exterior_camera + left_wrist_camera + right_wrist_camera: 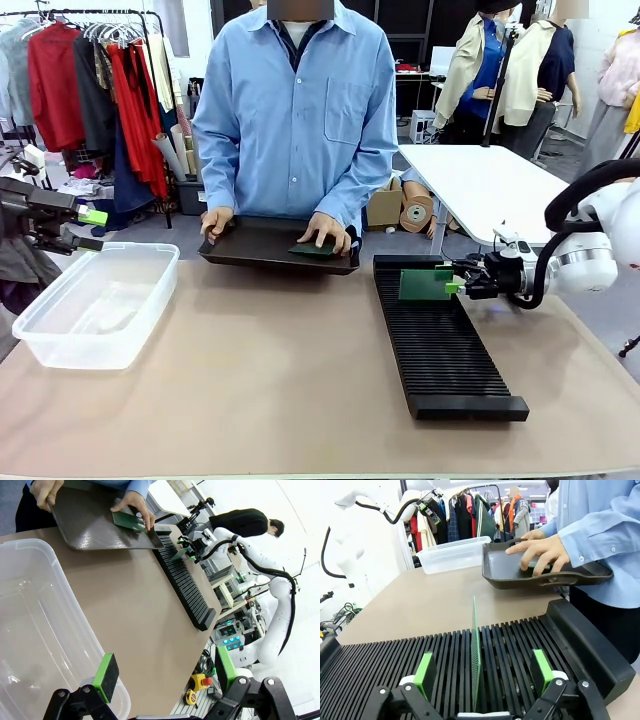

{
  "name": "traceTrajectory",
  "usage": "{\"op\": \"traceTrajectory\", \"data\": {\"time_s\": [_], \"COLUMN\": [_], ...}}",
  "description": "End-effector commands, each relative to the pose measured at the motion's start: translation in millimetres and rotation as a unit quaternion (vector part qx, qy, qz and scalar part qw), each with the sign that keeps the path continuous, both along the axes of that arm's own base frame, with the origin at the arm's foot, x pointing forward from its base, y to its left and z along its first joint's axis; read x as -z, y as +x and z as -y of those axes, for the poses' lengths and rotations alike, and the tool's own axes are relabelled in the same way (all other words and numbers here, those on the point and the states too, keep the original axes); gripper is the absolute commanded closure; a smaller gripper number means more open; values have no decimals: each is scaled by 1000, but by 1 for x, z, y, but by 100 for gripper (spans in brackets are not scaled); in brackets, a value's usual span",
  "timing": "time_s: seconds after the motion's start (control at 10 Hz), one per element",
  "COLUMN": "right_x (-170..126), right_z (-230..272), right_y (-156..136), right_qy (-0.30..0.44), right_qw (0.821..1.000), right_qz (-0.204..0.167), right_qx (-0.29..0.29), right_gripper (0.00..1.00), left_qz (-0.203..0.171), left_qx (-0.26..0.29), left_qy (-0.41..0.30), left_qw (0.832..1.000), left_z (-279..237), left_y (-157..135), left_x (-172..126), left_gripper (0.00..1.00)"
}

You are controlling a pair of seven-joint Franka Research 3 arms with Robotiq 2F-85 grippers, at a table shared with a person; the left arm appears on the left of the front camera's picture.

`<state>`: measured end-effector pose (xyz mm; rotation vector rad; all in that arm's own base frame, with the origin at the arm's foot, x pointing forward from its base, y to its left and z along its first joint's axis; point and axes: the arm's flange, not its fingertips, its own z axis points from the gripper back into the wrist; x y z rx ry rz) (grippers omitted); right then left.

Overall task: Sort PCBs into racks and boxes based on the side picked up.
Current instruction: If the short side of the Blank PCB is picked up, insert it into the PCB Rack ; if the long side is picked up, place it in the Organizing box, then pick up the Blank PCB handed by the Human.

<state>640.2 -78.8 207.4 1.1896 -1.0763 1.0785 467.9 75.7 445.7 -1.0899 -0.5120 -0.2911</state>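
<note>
PCB [475, 655], thin flat green, stands upright in ribbed black rack [380, 665].

You have box [100, 300] left on table [280, 385] | tray [262, 243] far middle, PCB [308, 249] in it under person's hand [328, 231] | rack [440, 345] right, second PCB [424, 285] upright in its far slots

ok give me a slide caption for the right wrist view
Open right gripper straddling a PCB standing upright in the rack, person's hand on the black tray behind.
</note>
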Motion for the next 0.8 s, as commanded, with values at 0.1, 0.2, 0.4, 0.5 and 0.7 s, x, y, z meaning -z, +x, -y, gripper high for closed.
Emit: {"op": "traceTrajectory", "data": {"time_s": [0.1,0.2,0.4,0.5,0.7], "right_x": [-2,-2,-2,-2,-2], "right_z": [-1,-1,-1,-1,-1], "right_y": [1,1,1,1,1], "right_qy": [-1,-1,-1,-1,-1], "right_qw": [1000,1000,1000,1000,1000], "right_qz": [8,8,8,8,8], "right_qx": [0,0,0,0,0], "right_gripper": [0,0,0,0,0], "left_qz": [0,0,0,0,0], "left_qx": [1,1,1,1,1], "left_qy": [-1,-1,-1,-1,-1], "left_qw": [1000,1000,1000,1000,1000], "left_z": [0,0,0,0,0], "left_y": [-1,-1,-1,-1,-1], "left_x": [-2,-2,-2,-2,-2], "left_gripper": [0,0,0,0,0]}}
